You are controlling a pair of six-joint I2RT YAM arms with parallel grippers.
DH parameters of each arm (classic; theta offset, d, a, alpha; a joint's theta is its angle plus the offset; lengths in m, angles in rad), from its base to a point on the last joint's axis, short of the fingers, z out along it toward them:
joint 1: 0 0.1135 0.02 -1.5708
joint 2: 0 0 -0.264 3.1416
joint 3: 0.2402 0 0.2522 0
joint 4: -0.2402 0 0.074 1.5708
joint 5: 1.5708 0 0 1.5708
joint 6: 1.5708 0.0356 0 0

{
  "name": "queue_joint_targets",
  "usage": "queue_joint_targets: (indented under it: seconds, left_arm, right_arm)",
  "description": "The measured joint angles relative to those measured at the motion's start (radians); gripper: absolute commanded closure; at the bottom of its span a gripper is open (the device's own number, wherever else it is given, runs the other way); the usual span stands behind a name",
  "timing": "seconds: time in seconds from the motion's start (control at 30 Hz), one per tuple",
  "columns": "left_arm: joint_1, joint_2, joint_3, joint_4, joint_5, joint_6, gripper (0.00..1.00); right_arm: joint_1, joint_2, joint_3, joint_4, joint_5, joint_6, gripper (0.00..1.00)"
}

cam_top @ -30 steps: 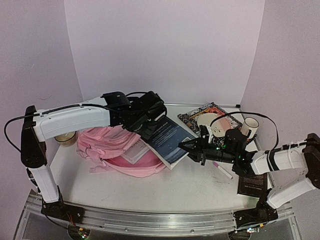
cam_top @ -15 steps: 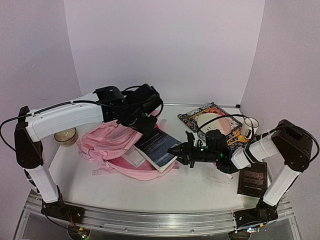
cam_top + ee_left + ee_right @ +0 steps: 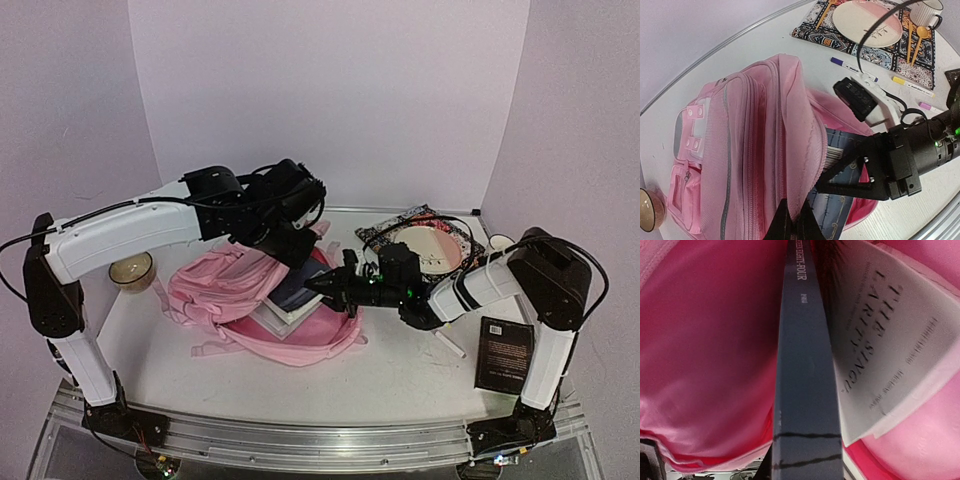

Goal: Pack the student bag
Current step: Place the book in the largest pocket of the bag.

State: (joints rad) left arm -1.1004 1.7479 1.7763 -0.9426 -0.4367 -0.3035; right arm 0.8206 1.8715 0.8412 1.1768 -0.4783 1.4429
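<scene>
The pink student bag (image 3: 225, 285) lies on the table's left half with its main pocket open to the right. My left gripper (image 3: 293, 243) is shut on the bag's upper flap and holds it up; in the left wrist view the fingertips (image 3: 793, 220) pinch the flap edge (image 3: 805, 145). My right gripper (image 3: 328, 285) is shut on a dark blue book (image 3: 297, 288) that sits mostly inside the pocket. The right wrist view shows its spine (image 3: 805, 390) beside a white book (image 3: 880, 350) and the bag's pink lining (image 3: 705, 340).
A patterned placemat (image 3: 385, 232) with a plate (image 3: 435, 245) lies at the back right, with a white mug (image 3: 497, 243) beside it. A black book (image 3: 508, 352) and a marker (image 3: 448, 343) lie at the right front. A small bowl (image 3: 130, 270) stands left of the bag.
My right gripper has moved left, carrying the blue book from outside the bag into the open pocket. My left gripper has kept hold of the flap and shifted slightly left and back.
</scene>
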Motion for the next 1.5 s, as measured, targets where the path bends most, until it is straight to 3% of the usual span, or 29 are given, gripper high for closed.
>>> queue_joint_targets:
  seconds: [0.33,0.57,0.67,0.8,0.97,1.27,1.5]
  left_arm:
    - [-0.004,-0.036,-0.007,0.002,0.018,0.025,1.0]
    - [-0.005,-0.063,-0.044,0.024,0.027,0.039,1.0]
    - [-0.006,-0.081,-0.077,0.042,0.021,0.038,1.0]
    - [-0.007,-0.104,-0.115,0.062,0.012,0.037,1.0]
    - [-0.011,-0.119,-0.159,0.093,-0.001,0.034,1.0]
    - [0.002,-0.178,-0.242,0.152,-0.007,0.035,1.0]
    - [0.046,-0.215,-0.325,0.209,0.005,0.038,1.0]
  right_arm:
    - [0.018,0.095,0.25,-0.243,0.036,-0.096,0.98]
    - [0.023,0.151,0.373,-0.418,0.074,-0.176,0.78]
    - [0.028,0.151,0.412,-0.495,0.095,-0.216,0.62]
    - [0.035,0.151,0.443,-0.576,0.124,-0.272,0.52]
    - [0.046,0.143,0.444,-0.673,0.152,-0.319,0.32]
    - [0.074,0.036,0.433,-0.805,0.185,-0.381,0.13]
    - [0.095,-0.073,0.354,-0.901,0.22,-0.459,0.05]
